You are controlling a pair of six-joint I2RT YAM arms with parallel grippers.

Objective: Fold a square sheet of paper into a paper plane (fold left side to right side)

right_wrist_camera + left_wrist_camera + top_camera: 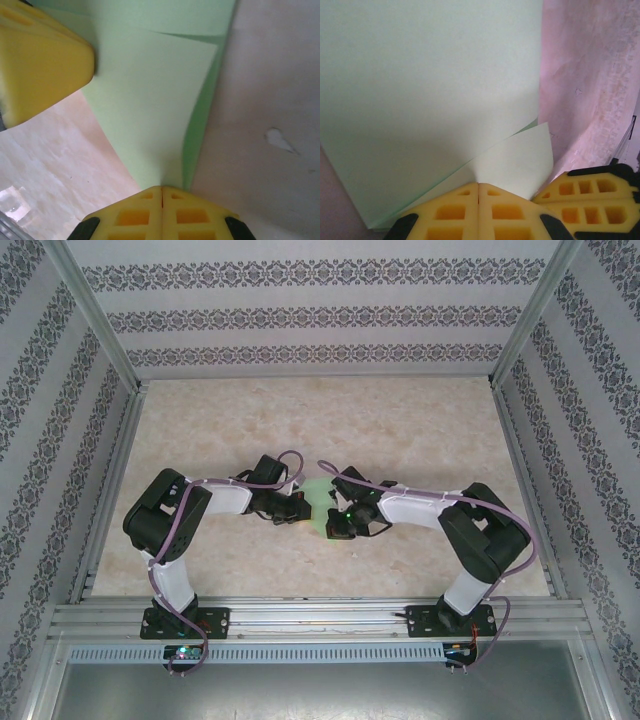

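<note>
The square sheet of paper [318,498] is light green and lies at the table's middle, squeezed between my two grippers. My left gripper [296,506] is shut on its near edge. In the left wrist view the yellow fingertips [465,197] meet with a raised flap of the sheet [520,160] running into the seam. My right gripper [336,521] is shut on another part of that edge. In the right wrist view the lifted paper [150,100] narrows down into the closed fingers [175,200]. Much of the sheet is hidden under both wrists in the top view.
The marbled beige table [400,430] stretches open behind and beside the arms. Patterned walls and metal posts [520,340] box it in on three sides. A metal rail [320,615] carries both arm bases along the near edge. The two grippers sit almost touching.
</note>
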